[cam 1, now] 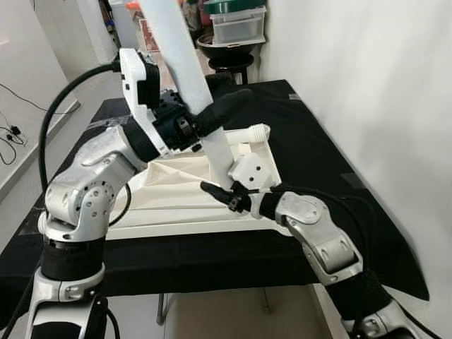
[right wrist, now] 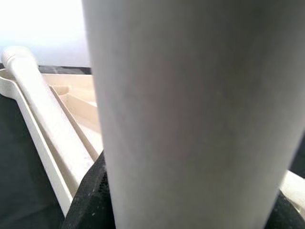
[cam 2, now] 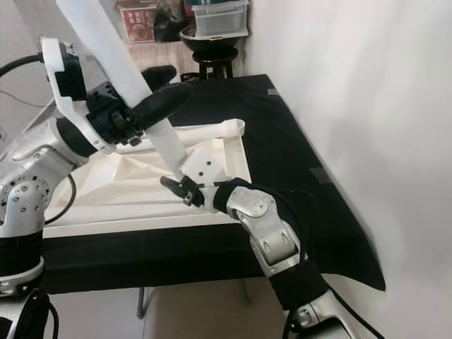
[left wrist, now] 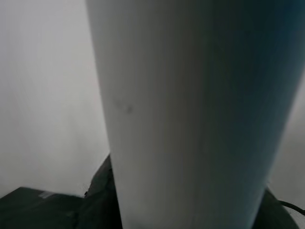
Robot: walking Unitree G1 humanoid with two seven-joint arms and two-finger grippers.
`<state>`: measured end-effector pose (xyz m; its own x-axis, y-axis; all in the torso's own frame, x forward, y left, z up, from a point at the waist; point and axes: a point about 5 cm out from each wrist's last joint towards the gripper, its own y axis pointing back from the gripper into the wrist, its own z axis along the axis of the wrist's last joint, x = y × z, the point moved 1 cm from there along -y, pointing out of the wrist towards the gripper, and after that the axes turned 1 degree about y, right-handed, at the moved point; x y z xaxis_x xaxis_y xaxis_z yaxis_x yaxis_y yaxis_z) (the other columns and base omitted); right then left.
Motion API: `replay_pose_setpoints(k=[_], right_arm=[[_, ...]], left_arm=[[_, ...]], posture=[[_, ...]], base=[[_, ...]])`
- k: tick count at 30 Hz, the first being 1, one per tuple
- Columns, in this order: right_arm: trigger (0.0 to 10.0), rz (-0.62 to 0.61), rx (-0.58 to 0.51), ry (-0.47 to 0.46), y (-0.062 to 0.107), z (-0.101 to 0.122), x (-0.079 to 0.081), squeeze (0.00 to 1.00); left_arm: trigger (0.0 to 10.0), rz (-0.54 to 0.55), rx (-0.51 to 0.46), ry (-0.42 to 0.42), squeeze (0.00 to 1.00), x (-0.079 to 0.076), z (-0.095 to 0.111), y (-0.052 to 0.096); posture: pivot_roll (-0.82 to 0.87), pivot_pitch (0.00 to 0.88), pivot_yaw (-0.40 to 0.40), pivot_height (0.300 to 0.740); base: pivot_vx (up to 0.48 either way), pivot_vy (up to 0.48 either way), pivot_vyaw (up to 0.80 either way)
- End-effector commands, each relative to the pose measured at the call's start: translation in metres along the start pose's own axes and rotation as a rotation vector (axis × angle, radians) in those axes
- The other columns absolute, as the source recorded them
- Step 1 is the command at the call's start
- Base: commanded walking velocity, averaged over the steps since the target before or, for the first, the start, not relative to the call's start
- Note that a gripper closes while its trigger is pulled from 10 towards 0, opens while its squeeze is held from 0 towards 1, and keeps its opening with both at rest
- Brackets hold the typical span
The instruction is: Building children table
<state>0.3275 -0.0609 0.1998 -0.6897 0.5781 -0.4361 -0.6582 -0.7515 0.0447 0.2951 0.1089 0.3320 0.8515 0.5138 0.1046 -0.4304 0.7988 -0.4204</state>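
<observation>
Step in hand, by my reading: holding white table leg (cam 1: 191, 78) in the air above upturned cream tabletop (cam 1: 176, 194) on black-clothed table (cam 1: 296, 134)

Left gripper (cam 1: 212, 116) clamps leg mid-shaft; right gripper (cam 1: 220, 194) pinches it low, 6 o'clock of left

Leg leans toward 11 o'clock; next move likely calls for uprighting, pressing or twisting home

Spare leg (cam 1: 244, 133) lies at 12 o'clock edge of tabletop

Smooth matte plastic cylinder; ribbed moulded underside

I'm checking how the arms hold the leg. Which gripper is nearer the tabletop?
Right. The right gripper grips the white leg low down, well above the tabletop. The left gripper holds the same leg higher up.
</observation>
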Motion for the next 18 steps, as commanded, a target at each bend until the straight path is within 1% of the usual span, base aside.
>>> replay_pose_setpoints(k=[1, 2, 6, 7, 8, 9, 10, 11, 12, 13, 14, 15, 16, 17, 18], right_arm=[[10.0, 0.019, 0.021, 0.022, -0.006, -0.001, 0.005, 0.0], [10.0, -0.005, 0.031, 0.011, -0.006, -0.003, 0.002, 0.0], [10.0, -0.02, 0.037, 0.001, -0.006, -0.005, 0.0, 0.0], [10.0, -0.028, 0.036, -0.012, -0.006, -0.006, -0.001, 0.61], [10.0, -0.028, 0.036, -0.012, -0.006, -0.006, -0.001, 0.61], [10.0, -0.013, 0.002, -0.048, -0.004, -0.003, -0.001, 0.61], [10.0, 0.052, -0.029, -0.107, -0.003, 0.0, 0.002, 1.0], [10.0, 0.052, -0.029, -0.107, -0.003, 0.0, 0.002, 1.0], [10.0, 0.121, -0.054, -0.136, -0.001, 0.003, 0.005, 1.0], [10.0, 0.121, -0.054, -0.136, -0.001, 0.003, 0.005, 1.0], [10.0, 0.206, -0.067, -0.149, 0.001, 0.006, 0.008, 1.0], [10.0, 0.206, -0.067, -0.149, 0.001, 0.006, 0.008, 1.0], [10.0, 0.258, -0.068, -0.151, 0.002, 0.008, 0.009, 1.0], [10.0, 0.258, -0.068, -0.151, 0.002, 0.008, 0.009, 1.0], [10.0, 0.32, -0.061, -0.155, 0.003, 0.009, 0.012, 1.0]], left_arm=[[0.0, -0.017, -0.007, 0.003, 0.0, -0.005, 0.0, -0.002], [0.0, -0.021, -0.009, 0.009, 0.0, -0.006, -0.001, 0.0], [0.0, -0.04, -0.009, 0.019, 0.0, -0.008, -0.001, 0.001], [0.0, -0.068, -0.01, 0.026, 0.0, -0.01, -0.001, 0.002], [0.0, -0.068, -0.01, 0.026, 0.0, -0.01, -0.001, 0.002], [0.0, -0.13, 0.001, 0.037, 0.0, -0.015, 0.0, 0.005], [0.0, -0.225, 0.037, 0.04, 0.0, -0.022, 0.0, 0.009], [0.0, -0.225, 0.037, 0.04, 0.0, -0.022, 0.0, 0.009], [0.0, -0.303, 0.075, 0.041, 0.0, -0.027, -0.001, 0.013], [0.0, -0.303, 0.075, 0.041, 0.0, -0.027, -0.001, 0.013], [0.0, -0.448, 0.135, 0.062, 0.0, -0.036, -0.001, 0.02], [0.0, -0.448, 0.135, 0.062, 0.0, -0.036, -0.001, 0.02], [0.0, -0.54, 0.173, 0.081, 0.0, -0.041, 0.0, 0.025], [0.0, -0.54, 0.173, 0.081, 0.0, -0.041, 0.0, 0.025], [0.0, -0.643, 0.209, 0.106, 0.0, -0.047, 0.001, 0.029]], posture=[[-0.07, 0.0, 0.053, 0.74], [-0.07, 0.0, 0.053, 0.74], [-0.07, 0.0, 0.051, 0.74], [-0.07, 0.0, 0.053, 0.74], [-0.07, 0.0, 0.053, 0.74], [-0.07, 0.0, 0.049, 0.74], [-0.07, 0.0, 0.047, 0.74], [-0.07, 0.0, 0.047, 0.74], [-0.07, 0.0, 0.047, 0.74], [-0.07, 0.0, 0.047, 0.74], [-0.08, 0.0, 0.043, 0.74], [-0.08, 0.0, 0.043, 0.74], [-0.08, 0.0, 0.043, 0.74], [-0.08, 0.0, 0.043, 0.74], [-0.08, 0.0, 0.041, 0.74]], base=[[0.0, 0.0, 0.0], [0.0, 0.0, 0.0], [0.0, 0.0, 0.0], [0.0, 0.0, 0.0], [0.0, 0.0, 0.0], [0.0, 0.0, 0.0], [0.0, 0.0, 0.0], [0.0, 0.0, 0.0], [0.0, 0.0, 0.0], [0.0, 0.0, 0.0], [0.0, 0.0, 0.0], [0.0, 0.0, 0.0], [0.0, 0.0, 0.0], [0.0, 0.0, 0.0], [0.0, 0.0, 0.0]])
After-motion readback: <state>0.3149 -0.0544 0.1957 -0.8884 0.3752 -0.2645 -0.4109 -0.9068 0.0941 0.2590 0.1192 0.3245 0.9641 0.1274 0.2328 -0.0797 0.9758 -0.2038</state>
